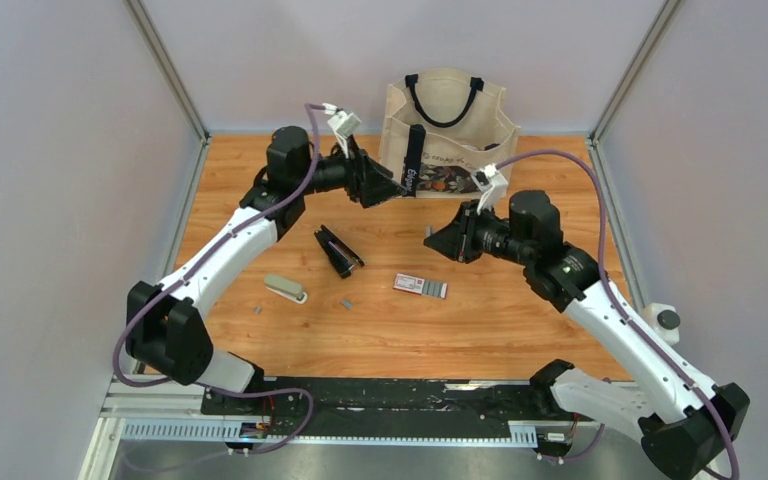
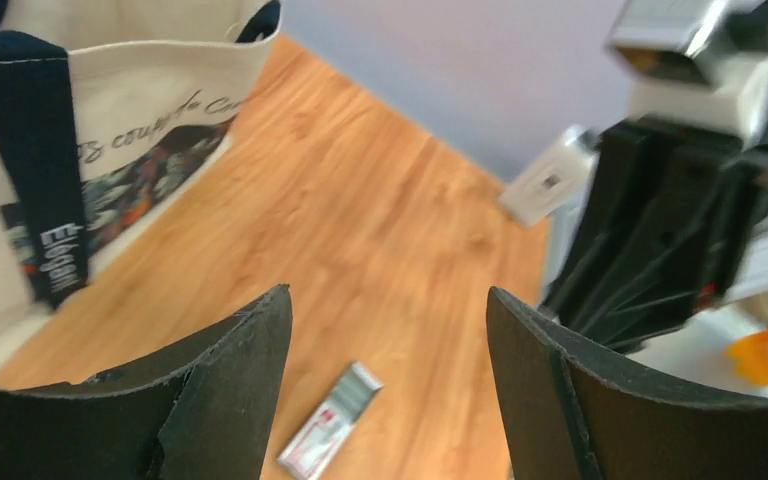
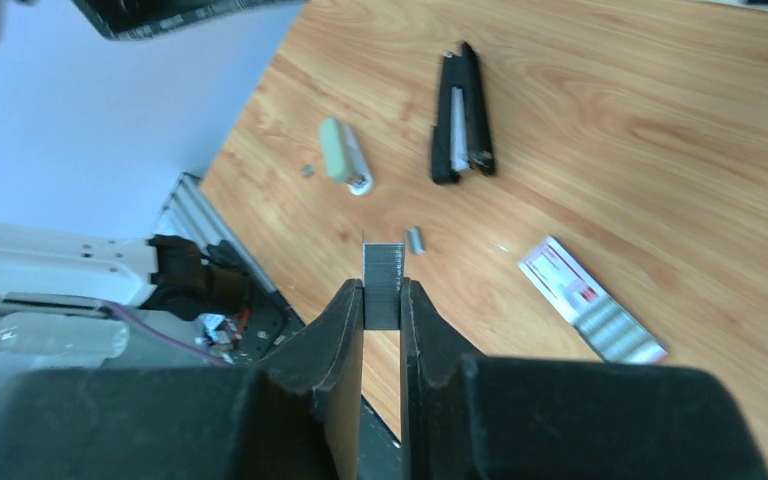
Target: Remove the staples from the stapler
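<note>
Staples sit clenched in my right gripper, up beside the black stapler; light, stiff, likely snappable, so flat sides hold best.

The tote bag blocks the far middle of the counter, and walls close off the left, right and far sides. Just near of the bag, the left hand, jaws wide, and the right hand, pinched on the staples, hang close together. The black stapler, beige stapler and staple box lie from the centre leftward; bare wood runs along the right.
</note>
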Robot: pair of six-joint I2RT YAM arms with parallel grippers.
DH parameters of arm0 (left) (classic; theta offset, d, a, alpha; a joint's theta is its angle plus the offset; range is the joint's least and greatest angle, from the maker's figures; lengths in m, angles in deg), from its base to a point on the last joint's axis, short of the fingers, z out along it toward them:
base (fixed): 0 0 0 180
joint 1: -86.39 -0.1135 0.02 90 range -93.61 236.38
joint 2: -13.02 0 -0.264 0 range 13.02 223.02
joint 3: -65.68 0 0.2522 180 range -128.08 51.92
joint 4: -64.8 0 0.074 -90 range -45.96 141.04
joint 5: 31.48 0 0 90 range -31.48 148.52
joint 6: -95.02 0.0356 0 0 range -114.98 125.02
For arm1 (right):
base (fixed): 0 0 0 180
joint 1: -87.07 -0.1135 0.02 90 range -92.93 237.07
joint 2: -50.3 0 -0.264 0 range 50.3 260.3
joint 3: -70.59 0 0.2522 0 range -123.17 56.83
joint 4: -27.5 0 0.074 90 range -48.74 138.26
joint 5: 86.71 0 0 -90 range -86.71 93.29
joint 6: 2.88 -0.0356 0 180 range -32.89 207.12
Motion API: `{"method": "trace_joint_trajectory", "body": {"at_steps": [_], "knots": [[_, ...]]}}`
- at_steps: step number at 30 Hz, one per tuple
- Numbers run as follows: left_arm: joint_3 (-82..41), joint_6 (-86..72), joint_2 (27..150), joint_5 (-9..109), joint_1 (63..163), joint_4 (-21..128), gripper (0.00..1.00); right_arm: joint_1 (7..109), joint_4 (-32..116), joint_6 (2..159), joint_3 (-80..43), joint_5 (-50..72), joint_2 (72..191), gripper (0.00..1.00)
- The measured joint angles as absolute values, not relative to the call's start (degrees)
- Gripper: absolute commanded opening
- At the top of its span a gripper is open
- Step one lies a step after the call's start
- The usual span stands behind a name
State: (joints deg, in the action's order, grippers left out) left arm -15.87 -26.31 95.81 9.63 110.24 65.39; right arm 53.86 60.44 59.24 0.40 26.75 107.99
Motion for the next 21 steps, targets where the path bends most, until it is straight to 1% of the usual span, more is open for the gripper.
{"method": "trace_joint_trajectory", "body": {"at_steps": [3, 5, 7, 10, 15, 21], "knots": [[-22.6, -7.1, 97.4, 14.6, 113.2, 46.4, 0.80, 54.4, 65.4, 60.6, 0.5, 22.9, 105.5, 0.06], [-26.6, 5.8, 100.9, 16.6, 115.1, 34.4, 0.81, 54.8, 68.8, 61.5, 0.4, 20.3, 103.9, 0.05], [-27.9, 15.7, 104.6, 18.4, 116.6, 26.5, 0.82, 55.2, 71.6, 62.2, 0.3, 18.2, 102.7, 0.05], [-25.8, 28.0, 109.3, 21.5, 118.5, 17.7, 0.82, 56.2, 75.3, 62.9, -0.4, 15.3, 101.0, 0.03], [-23.8, 37.5, 114.3, 25.2, 122.1, 11.9, 0.83, 57.2, 79.3, 63.0, -2.1, 11.8, 99.4, 0.03], [-26.6, 38.0, 118.8, 27.3, 125.0, 14.9, 0.83, 57.4, 83.4, 62.9, -1.7, 9.8, 98.6, 0.04]]}}
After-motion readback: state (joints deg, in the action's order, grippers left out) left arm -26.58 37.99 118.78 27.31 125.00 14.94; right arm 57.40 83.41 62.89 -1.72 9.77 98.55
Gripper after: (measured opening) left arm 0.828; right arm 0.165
